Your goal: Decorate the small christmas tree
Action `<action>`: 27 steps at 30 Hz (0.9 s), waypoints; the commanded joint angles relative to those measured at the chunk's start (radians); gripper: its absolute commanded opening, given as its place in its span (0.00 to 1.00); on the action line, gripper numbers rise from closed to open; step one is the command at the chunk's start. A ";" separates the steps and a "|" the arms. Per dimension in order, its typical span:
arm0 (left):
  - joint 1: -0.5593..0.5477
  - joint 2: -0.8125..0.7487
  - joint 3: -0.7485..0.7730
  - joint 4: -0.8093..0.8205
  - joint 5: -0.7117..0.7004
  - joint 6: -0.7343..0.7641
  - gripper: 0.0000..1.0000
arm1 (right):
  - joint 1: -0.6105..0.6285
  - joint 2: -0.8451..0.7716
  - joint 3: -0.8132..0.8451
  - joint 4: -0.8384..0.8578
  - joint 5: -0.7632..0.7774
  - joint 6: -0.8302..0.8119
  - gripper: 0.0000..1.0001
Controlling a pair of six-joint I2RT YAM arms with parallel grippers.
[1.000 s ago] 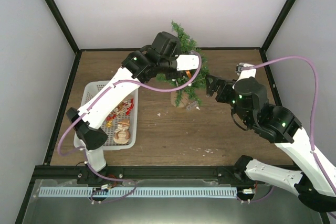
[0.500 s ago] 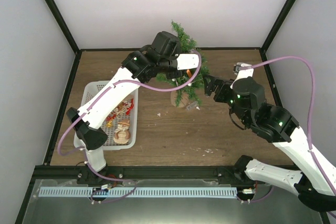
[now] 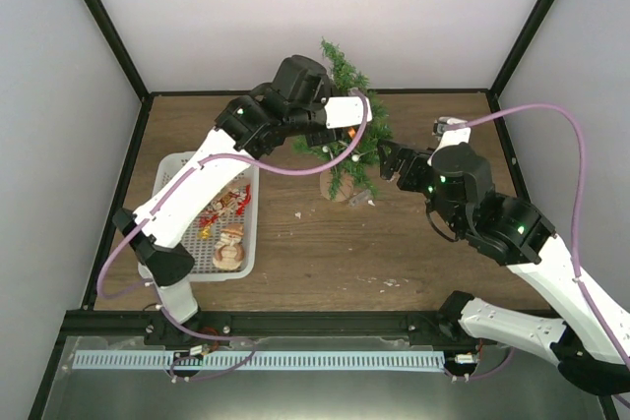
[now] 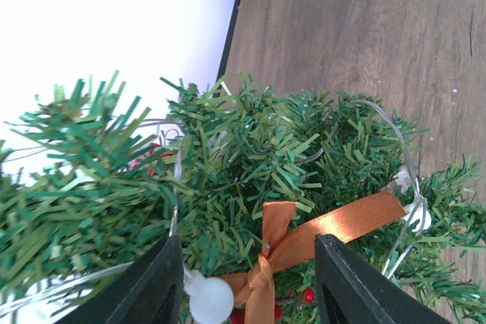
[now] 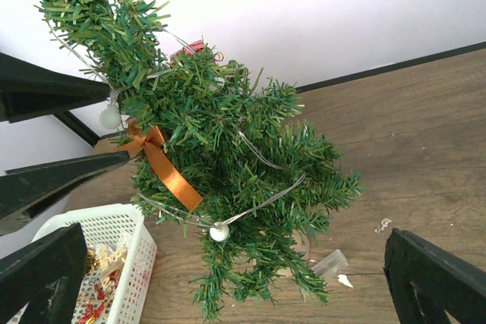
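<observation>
Orange ribbon bow [image 4: 304, 237] on upper branch of the small christmas tree [image 3: 356, 172], between parted jaws of left tool [image 4: 244, 263], unclamped. Tree upright, back-centre of worktop [image 3: 325, 243]. Right tool [image 3: 390, 161] just right of tree, jaws wide, empty. Left arm nearer.

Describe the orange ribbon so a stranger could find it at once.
Find the small christmas tree at the back of the wooden table. On its branches, facing the left gripper, is tied an orange ribbon bow. Its neighbours are white bulbs on a wire; it alone is orange.
</observation>
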 commanded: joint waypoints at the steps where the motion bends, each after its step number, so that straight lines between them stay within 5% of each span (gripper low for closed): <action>1: 0.005 -0.048 0.013 -0.002 0.002 -0.014 0.49 | 0.001 -0.009 0.003 0.015 0.004 0.009 1.00; 9: 0.025 -0.100 -0.003 -0.016 0.019 -0.040 0.45 | 0.000 -0.008 -0.006 0.017 0.008 0.017 1.00; 13: 0.032 -0.107 -0.021 -0.033 0.041 -0.044 0.16 | 0.001 -0.005 -0.018 0.028 0.003 0.020 1.00; 16: 0.031 -0.098 -0.020 -0.046 0.050 -0.040 0.07 | 0.001 -0.001 -0.019 0.032 0.004 0.018 1.00; 27: 0.031 -0.051 -0.048 -0.047 0.074 -0.042 0.03 | 0.001 -0.026 -0.036 0.014 0.013 0.037 1.00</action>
